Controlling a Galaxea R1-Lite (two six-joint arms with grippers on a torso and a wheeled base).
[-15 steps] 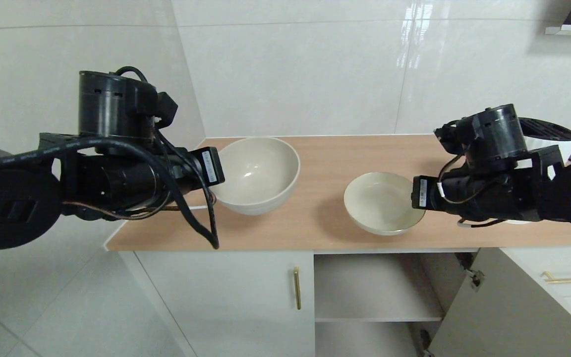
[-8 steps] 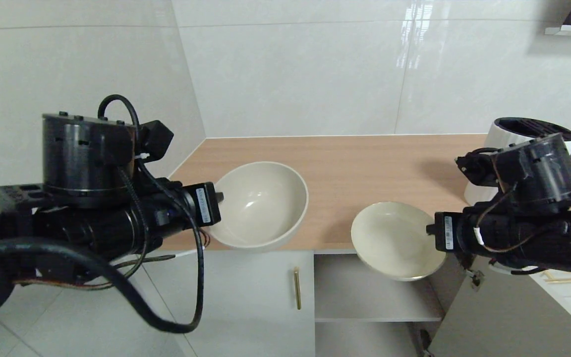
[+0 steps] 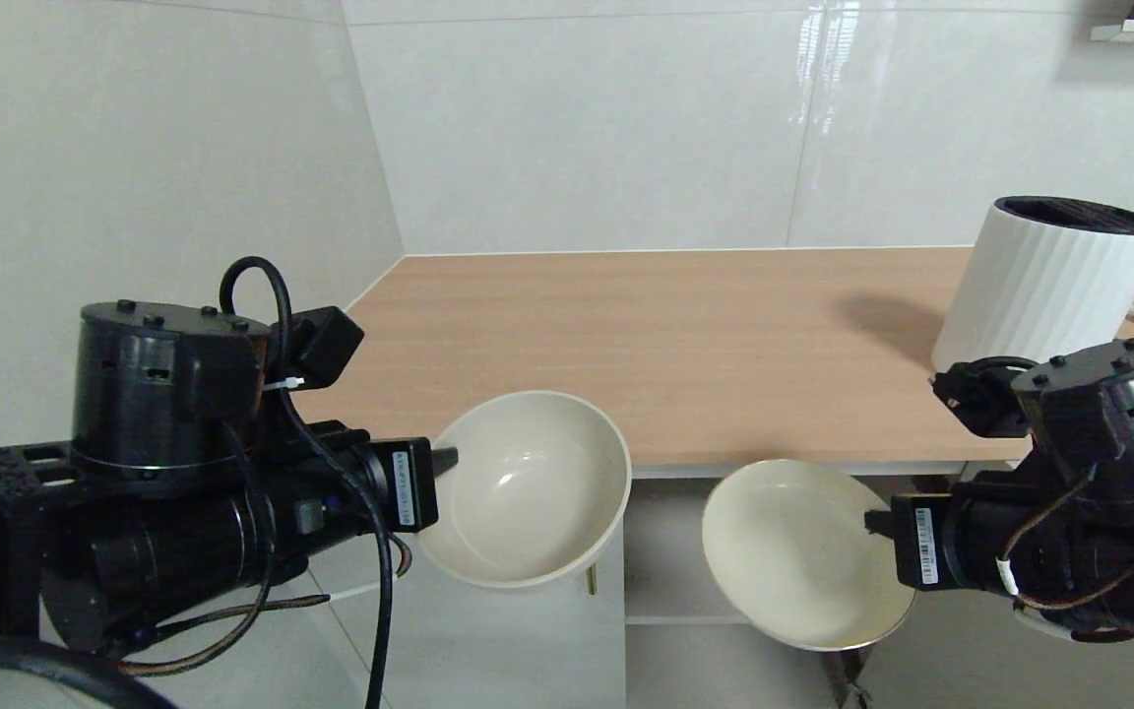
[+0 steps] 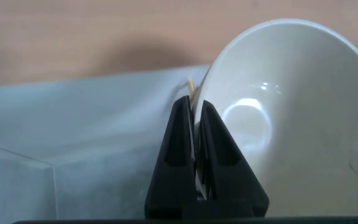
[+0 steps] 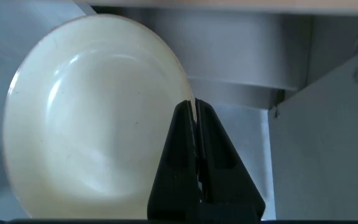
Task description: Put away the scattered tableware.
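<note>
A deep cream bowl (image 3: 528, 492) hangs in the air in front of the wooden counter's front edge, tilted, its near-left rim pinched by my left gripper (image 3: 444, 459). In the left wrist view the left gripper (image 4: 192, 115) is shut on the bowl (image 4: 291, 118) at its rim. A shallower cream bowl (image 3: 793, 556) hangs lower, before the open cupboard, held by its right rim in my right gripper (image 3: 872, 519). In the right wrist view the right gripper (image 5: 194, 118) is shut on the shallow bowl (image 5: 92, 118).
The wooden counter (image 3: 685, 335) runs along the tiled wall. A white ribbed container (image 3: 1054, 281) stands at its right end. Below the counter is an open cupboard with a shelf (image 3: 665, 618) and, on its left, a shut door with a gold handle (image 3: 591, 581).
Both arms have lifted their bowls off the counter and drawn them back and down past its front edge. The head view has also shifted, showing more counter and the white container.
</note>
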